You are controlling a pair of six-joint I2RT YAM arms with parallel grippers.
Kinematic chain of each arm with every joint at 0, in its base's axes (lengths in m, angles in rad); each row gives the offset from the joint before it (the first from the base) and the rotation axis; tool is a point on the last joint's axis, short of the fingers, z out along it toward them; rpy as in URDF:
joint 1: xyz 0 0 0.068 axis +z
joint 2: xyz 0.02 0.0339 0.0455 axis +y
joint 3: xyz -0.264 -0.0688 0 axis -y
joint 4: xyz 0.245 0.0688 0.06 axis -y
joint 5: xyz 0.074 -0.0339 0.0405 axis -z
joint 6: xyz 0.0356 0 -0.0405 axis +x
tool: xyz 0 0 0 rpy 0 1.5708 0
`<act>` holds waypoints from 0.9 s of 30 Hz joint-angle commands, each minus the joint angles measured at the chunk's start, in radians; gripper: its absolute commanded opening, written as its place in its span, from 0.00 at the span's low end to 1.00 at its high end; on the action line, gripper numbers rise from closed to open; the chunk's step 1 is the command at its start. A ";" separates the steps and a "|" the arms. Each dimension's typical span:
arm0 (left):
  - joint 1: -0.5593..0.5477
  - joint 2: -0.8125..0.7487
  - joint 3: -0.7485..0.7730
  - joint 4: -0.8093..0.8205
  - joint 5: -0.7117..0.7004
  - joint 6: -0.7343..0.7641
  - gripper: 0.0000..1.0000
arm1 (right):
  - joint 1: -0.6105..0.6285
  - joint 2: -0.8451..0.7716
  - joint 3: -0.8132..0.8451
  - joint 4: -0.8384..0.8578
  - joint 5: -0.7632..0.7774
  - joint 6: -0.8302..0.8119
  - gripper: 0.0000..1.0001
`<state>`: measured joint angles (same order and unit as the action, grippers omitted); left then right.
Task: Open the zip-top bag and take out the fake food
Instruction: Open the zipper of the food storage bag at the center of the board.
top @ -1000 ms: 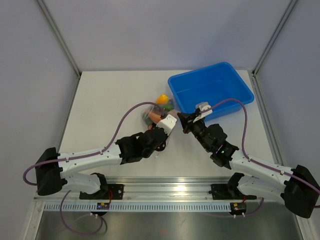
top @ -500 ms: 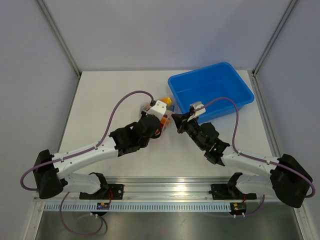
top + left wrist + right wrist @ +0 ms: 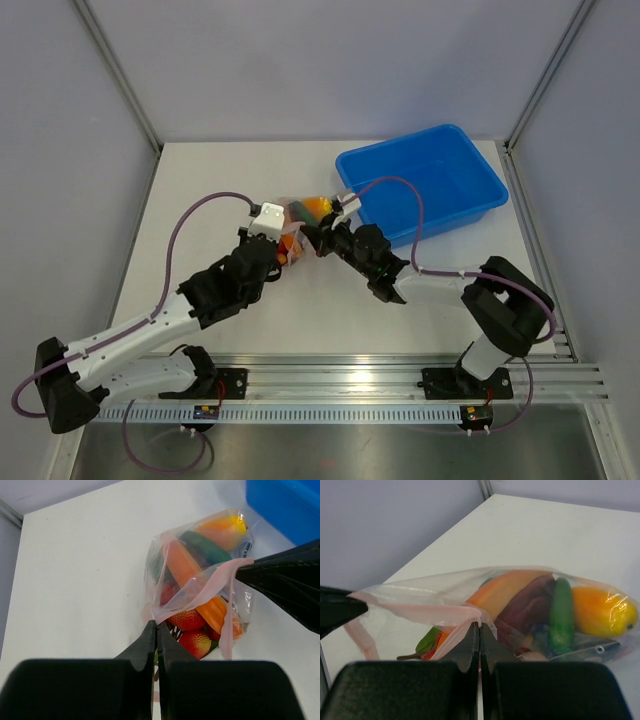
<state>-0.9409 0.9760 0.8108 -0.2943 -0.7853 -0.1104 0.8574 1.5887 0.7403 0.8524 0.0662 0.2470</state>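
white table [image 3: 200, 200], beside blue bin [image 3: 430, 180]: zip-top bag [image 3: 200, 580] hangs between both claws. left gripper [image 3: 156, 626] clamped on one pink lip, right gripper [image 3: 479, 626] on the opposite lip; mouth axis runs gripper to gripper. fake food [image 3: 600, 611] inside.

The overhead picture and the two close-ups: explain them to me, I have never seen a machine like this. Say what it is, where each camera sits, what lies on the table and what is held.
This is a robot: a left arm and a right arm bolted at the near edge of a table. The overhead picture looks down from above and behind them. Each close-up comes from a camera on one wrist, looking along that arm's own two fingers. On the table is a blue bin; held above the table is a clear zip-top bag holding toy food. The left gripper and the right gripper are each shut on the bag's pinkish top edge, which stretches between them. All the food is inside.
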 commanded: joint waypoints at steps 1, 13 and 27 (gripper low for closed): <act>0.024 -0.077 -0.010 0.070 -0.080 -0.046 0.00 | -0.004 0.115 0.158 -0.009 -0.026 -0.032 0.00; 0.022 -0.160 -0.058 0.076 -0.184 -0.091 0.00 | 0.011 0.482 0.619 -0.066 -0.123 0.066 0.00; 0.085 -0.020 -0.048 0.142 -0.060 -0.179 0.00 | 0.009 0.116 0.271 -0.285 0.248 -0.052 0.42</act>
<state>-0.8730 0.9768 0.7456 -0.2638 -0.8925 -0.2428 0.8745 1.8374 1.0416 0.6304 0.2016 0.2474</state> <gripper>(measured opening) 0.005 0.401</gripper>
